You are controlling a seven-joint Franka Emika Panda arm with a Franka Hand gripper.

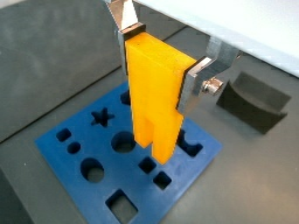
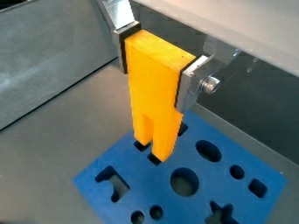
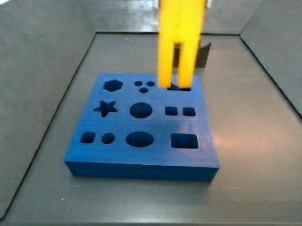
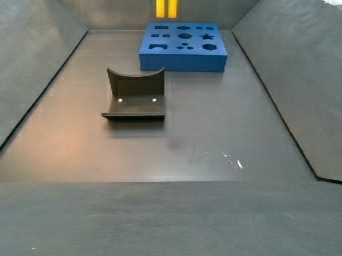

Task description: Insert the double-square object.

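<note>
My gripper [image 1: 163,57] is shut on the top of the double-square object [image 1: 155,96], a tall bright yellow block held upright with its two prongs pointing down; both wrist views show this, with the gripper [image 2: 160,54] on the block [image 2: 155,101]. The silver fingers [image 1: 194,80] press on two opposite sides. The prong tips hang in the air above the blue board [image 3: 130,146], not yet in its pair of square holes. In a side view the block [image 4: 163,8] shows only at the upper edge, above the board [image 4: 185,62].
The blue board has several other cut-outs, among them a star [image 3: 105,109], a hexagon [image 3: 112,85] and round holes. The dark fixture [image 4: 134,95] stands on the grey floor apart from the board; it also shows beyond the board [image 1: 254,101]. Sloping grey walls ring the floor.
</note>
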